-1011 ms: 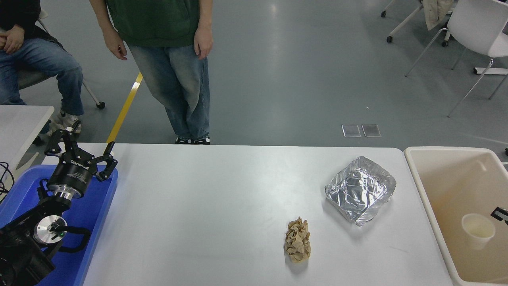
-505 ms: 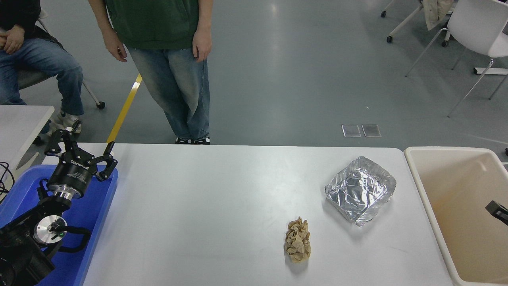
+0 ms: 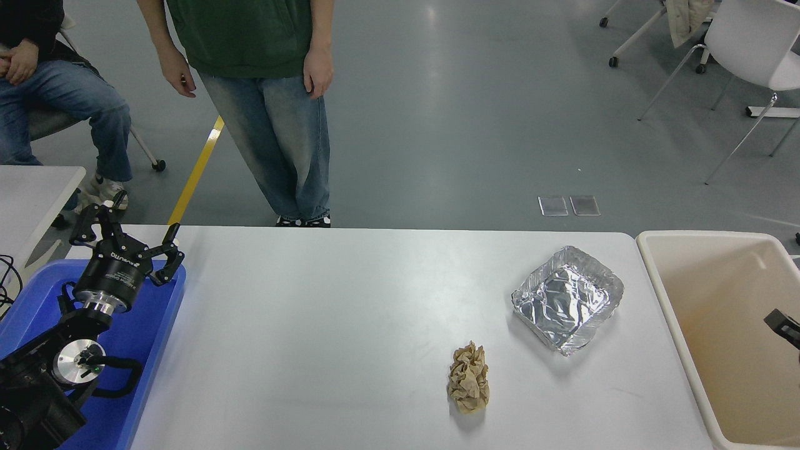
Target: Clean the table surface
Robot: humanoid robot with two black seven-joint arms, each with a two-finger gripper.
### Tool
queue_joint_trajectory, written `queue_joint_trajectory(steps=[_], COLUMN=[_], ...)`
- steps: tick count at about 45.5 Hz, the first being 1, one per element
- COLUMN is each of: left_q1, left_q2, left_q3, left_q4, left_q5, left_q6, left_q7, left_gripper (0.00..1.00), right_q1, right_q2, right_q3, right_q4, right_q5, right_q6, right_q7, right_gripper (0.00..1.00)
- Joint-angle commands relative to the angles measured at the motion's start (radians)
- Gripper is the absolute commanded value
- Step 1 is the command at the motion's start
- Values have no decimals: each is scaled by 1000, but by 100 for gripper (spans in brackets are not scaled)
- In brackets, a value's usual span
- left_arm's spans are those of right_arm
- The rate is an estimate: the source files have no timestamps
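The white table surface (image 3: 325, 325) carries a crumpled brown paper wad (image 3: 468, 377) at front right of centre and a crinkled foil tray (image 3: 567, 299) behind it to the right. My left gripper (image 3: 128, 234) is parked at the lower left above a blue tray (image 3: 150, 337), fingers spread open and holding nothing. Only a small black piece of my right gripper (image 3: 784, 326) shows at the right edge, over the beige bin (image 3: 650, 250). It is well to the right of the foil tray.
A person in a green top (image 3: 262, 94) stands at the table's far edge, left of centre. Another person (image 3: 56, 94) sits at the far left. A second white tabletop's corner (image 3: 31, 194) shows at left, and a white chair (image 3: 750, 44) stands far right.
A white paper cup seen in the beige bin a second ago no longer shows. The black piece of my right gripper has shifted slightly up and left. The left arm has not moved.
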Motion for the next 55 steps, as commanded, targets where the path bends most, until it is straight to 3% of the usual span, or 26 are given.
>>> queue_joint_trajectory(steps=[1, 15, 26, 32, 46, 55], left_q1=[-1, 0, 0, 0, -1, -1], left_q2=[-1, -1, -1, -1, -1, -1], left_q3=[0, 0, 0, 0, 0, 0], left_q4=[0, 0, 0, 0, 0, 0], left_q5=[0, 0, 0, 0, 0, 0], left_q6=[0, 0, 0, 0, 0, -1], left_q7=[0, 0, 0, 0, 0, 1], left_gripper=[100, 100, 100, 100, 100, 100], right_q1=[39, -71, -77, -77, -177, -278], right_q2=[-42, -167, -159, -153, -164, -150], right_q3=[171, 758, 822, 828, 924, 938], right_q4=[109, 514, 542, 603, 914, 1068], right_q5=[13, 69, 391, 488, 464, 281], right_q6=[2, 28, 187, 207, 207, 204], right_q7=[6, -2, 0, 0, 30, 127], right_gripper=[100, 100, 100, 100, 100, 100])
